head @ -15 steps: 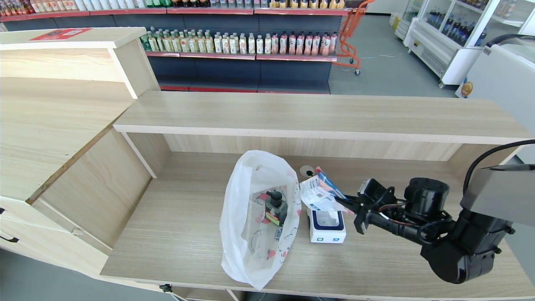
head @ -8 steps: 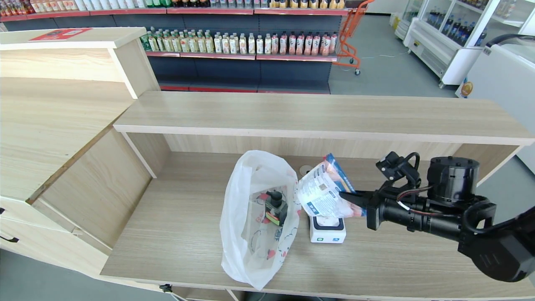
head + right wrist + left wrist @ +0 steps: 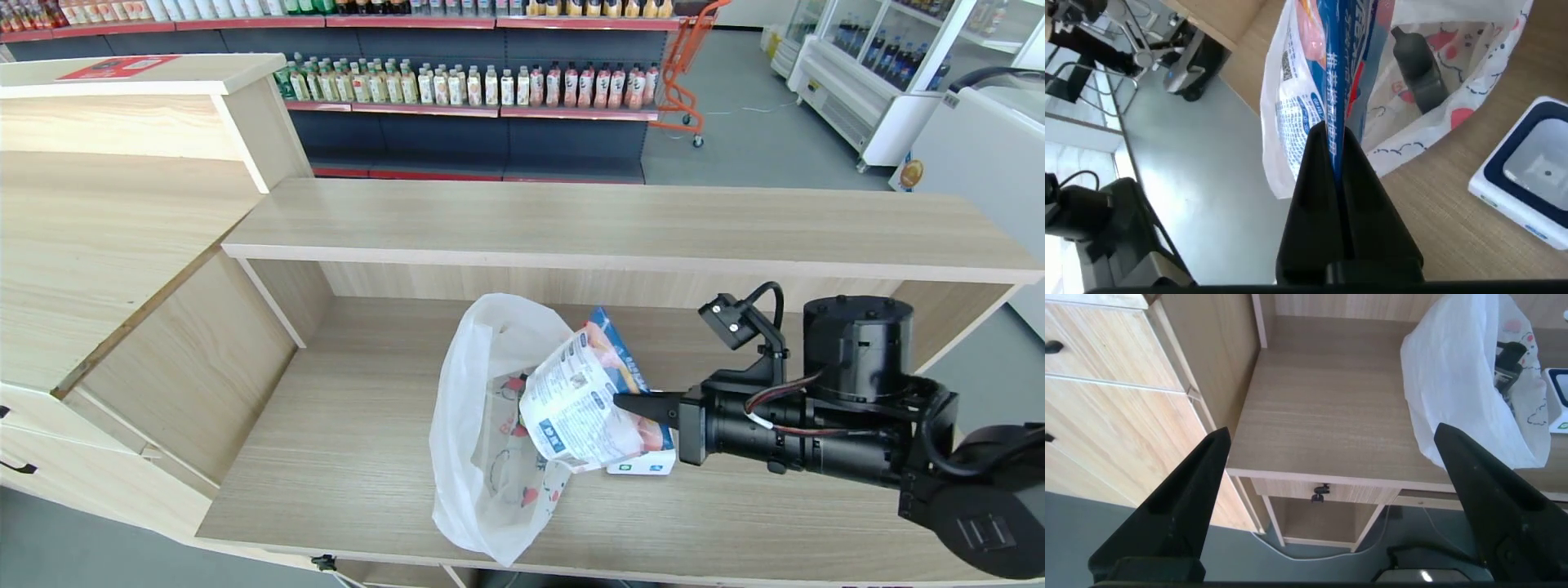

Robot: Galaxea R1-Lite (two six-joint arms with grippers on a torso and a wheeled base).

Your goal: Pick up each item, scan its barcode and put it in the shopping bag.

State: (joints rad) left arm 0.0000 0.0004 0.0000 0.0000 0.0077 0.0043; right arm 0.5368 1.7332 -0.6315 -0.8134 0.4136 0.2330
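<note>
My right gripper [image 3: 627, 402] is shut on a white and blue snack packet [image 3: 584, 396], holding it in the air at the right rim of the white shopping bag [image 3: 473, 425]. In the right wrist view the packet [image 3: 1315, 90] stands edge-on, clamped between the black fingers [image 3: 1360, 196], over the bag's mouth [image 3: 1454, 61]. A dark bottle [image 3: 1417, 69] lies inside the bag. The white scanner [image 3: 645, 465] sits on the counter, partly hidden under the packet. My left gripper [image 3: 1331, 514] hangs open off the counter's front left edge, nothing between its fingers [image 3: 1176, 506].
The bag and scanner stand on a wooden counter [image 3: 343, 441] with a raised ledge [image 3: 620, 224] behind and a side wall on the left. Bare counter lies left of the bag. Store shelves with bottles [image 3: 490, 82] stand beyond.
My right gripper lifted the packet off the scanner and carried it left to the bag's rim. The packet turned from flat to more upright. The bag and scanner stayed put.
</note>
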